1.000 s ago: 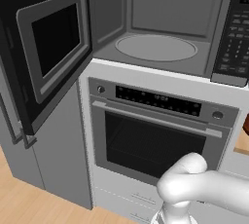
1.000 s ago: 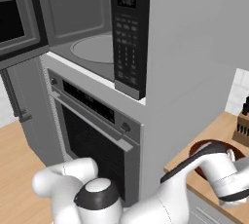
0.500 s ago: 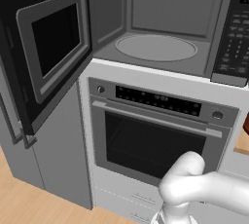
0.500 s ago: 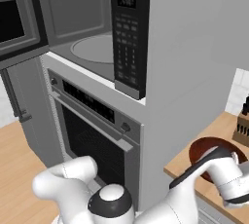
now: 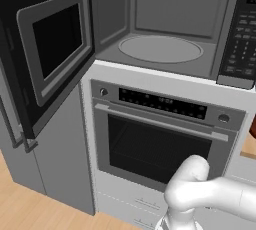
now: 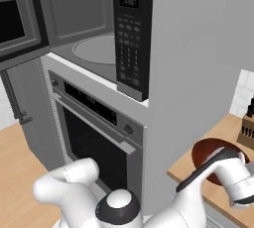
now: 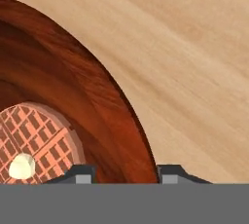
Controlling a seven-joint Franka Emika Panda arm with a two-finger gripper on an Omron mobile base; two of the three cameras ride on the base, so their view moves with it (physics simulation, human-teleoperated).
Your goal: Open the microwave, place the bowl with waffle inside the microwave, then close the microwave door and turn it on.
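**Hand over the tilted bowl's rim**

Over the last second the bowl (image 6: 211, 153) on the wooden counter (image 6: 233, 125) had tipped up toward the camera, showing more of its inside in the right base view; the microwave (image 5: 165, 24) and everything around it had stayed put.

The bowl sat tilted on the counter, well to the right of the microwave and lower than it, its mouth facing up. Being round, it had no long axis to speak of. In the hand view its reddish-brown wall (image 7: 97, 96) curved across the picture, with the waffle (image 7: 34, 140) lying flat on the bottom, grid side up, and a small pale lump (image 7: 22, 166) resting on it.

The gripper (image 7: 124, 172) stood with its two fingertips (image 7: 80, 173) spread apart, one inside the bowl wall and the other outside, so the rim ran between them. Whether the pads touched the wall could not be told; nothing was visibly pinched.

The arm reached out to the right of the microwave, elbow bent low in front of the steel oven (image 5: 160, 139), forearm stretched across toward the counter, with the hand pointing down at the bowl.

The microwave door (image 5: 47, 54) hung swung wide open on the microwave's left side, inner frame showing, and the turntable (image 5: 161, 49) lay bare in the grey cavity. A knife block (image 6: 246, 125) stood on the counter beyond the bowl.
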